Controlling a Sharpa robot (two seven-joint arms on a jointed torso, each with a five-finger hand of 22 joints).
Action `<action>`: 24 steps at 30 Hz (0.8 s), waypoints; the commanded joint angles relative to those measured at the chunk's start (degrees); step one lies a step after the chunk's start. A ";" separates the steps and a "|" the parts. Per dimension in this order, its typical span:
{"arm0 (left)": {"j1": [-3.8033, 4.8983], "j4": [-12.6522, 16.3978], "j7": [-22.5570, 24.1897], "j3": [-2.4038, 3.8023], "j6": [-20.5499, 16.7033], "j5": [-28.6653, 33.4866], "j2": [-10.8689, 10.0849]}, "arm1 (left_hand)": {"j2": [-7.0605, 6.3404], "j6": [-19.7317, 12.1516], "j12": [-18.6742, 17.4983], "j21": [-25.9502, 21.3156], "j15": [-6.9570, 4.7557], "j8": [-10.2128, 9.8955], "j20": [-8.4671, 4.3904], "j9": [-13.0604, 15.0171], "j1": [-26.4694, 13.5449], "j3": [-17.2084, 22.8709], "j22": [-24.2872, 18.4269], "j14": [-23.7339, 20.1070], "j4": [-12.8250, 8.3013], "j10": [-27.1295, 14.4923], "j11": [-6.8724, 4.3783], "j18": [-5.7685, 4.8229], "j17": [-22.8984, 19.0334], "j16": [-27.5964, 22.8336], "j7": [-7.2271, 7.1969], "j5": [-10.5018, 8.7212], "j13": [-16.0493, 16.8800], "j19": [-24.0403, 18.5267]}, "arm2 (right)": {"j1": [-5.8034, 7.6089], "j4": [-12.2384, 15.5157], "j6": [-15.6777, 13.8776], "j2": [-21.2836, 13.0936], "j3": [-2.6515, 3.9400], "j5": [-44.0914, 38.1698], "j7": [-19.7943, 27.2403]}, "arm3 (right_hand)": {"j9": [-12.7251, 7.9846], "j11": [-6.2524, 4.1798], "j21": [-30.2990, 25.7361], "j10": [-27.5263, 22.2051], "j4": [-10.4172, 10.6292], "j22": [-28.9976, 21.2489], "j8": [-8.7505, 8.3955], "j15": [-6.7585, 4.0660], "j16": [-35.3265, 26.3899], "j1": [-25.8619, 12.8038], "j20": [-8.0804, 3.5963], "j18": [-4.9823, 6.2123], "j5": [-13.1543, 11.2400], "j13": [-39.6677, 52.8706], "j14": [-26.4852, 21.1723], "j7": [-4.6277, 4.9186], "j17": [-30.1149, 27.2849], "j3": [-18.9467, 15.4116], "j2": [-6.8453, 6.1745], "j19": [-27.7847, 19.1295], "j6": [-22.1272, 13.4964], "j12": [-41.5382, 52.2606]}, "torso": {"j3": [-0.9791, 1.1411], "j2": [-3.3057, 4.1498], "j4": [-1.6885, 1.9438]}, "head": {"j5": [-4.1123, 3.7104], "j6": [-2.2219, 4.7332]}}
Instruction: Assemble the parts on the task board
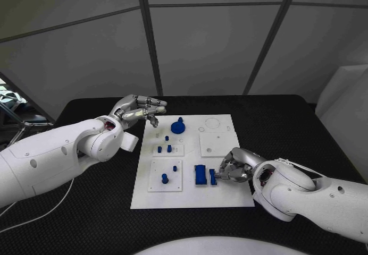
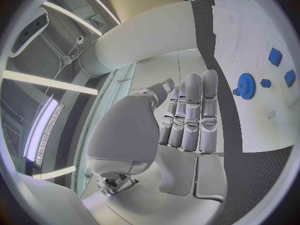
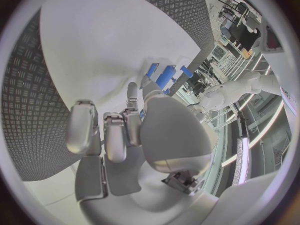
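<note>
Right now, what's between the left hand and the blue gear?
Bare white board, nothing else; the head view shows the left hand beside the gear, apart from it.

A black table [image 1: 291, 122] stands before grey wall panels [image 1: 207, 48].

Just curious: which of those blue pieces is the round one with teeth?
The blue gear at the board's far end, near the left robot hand; the other blue pieces are blocks or small pegs.

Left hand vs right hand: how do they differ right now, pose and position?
The left hand hovers at the far left edge of the task board with fingers extended and nothing in them; the right hand hovers at the board's near right, fingers curled toward the blue block. Whether the right hand grips anything, I cannot tell. Both are silver, on white arms.
</note>
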 commanded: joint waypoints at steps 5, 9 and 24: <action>0.07 0.08 0.36 0.04 0.41 0.24 -0.16 | 0.25 -0.48 0.22 -0.26 0.14 0.18 0.28 0.00 0.05 -0.39 -0.09 -0.14 0.03 -0.42 -0.01 -0.22 -0.07 0.00 -0.05 0.26 -0.09 -0.29 | 0.03 1.80 -2.07 -1.43 -0.03 0.09 3.72 | 0.24 -0.36 -0.30 1.14 0.82 -0.03 0.74 -0.34 0.31 -0.96 -0.27 -0.25 1.94 6.80 6.06 -0.12 15.07 -1.22 -0.38 -0.17 0.24 0.05 | 0.04 0.03 -0.14 | 0.10 0.13; 0.06 0.12 0.80 0.04 0.24 0.24 -0.31 | 0.27 -0.60 0.33 -0.35 0.20 0.20 0.32 -0.01 -0.05 -0.48 -0.12 -0.25 0.12 -0.58 0.05 -0.24 -0.20 0.02 0.00 0.26 -0.13 -0.34 | 0.06 2.00 -3.18 -2.49 1.15 4.48 8.34 | 0.17 -0.22 -1.50 0.77 1.41 -1.27 0.59 -0.26 -0.22 -1.63 -0.24 0.05 3.01 6.29 5.84 0.08 14.18 -1.82 -0.74 -0.90 -0.34 -0.76 | -0.02 -0.01 -0.17 | -0.01 0.36; 0.04 -4.05 7.22 -0.91 -4.31 11.33 1.42 | -0.32 -0.28 -0.48 -12.84 3.65 1.14 3.02 -0.04 -2.09 -3.01 -6.39 -17.15 2.84 -1.92 1.14 -1.61 -9.09 -16.92 -0.30 0.29 -1.96 -16.64 | 7.39 -20.82 0.57 5.31 2.64 47.95 46.43 | -8.20 7.85 -50.84 -29.00 1.63 -43.49 -11.42 7.64 -60.74 8.32 6.56 5.78 -3.11 -38.74 -17.98 8.00 -41.41 2.40 1.21 -28.02 -10.68 -59.56 | -1.05 -2.98 -0.28 | -2.43 5.06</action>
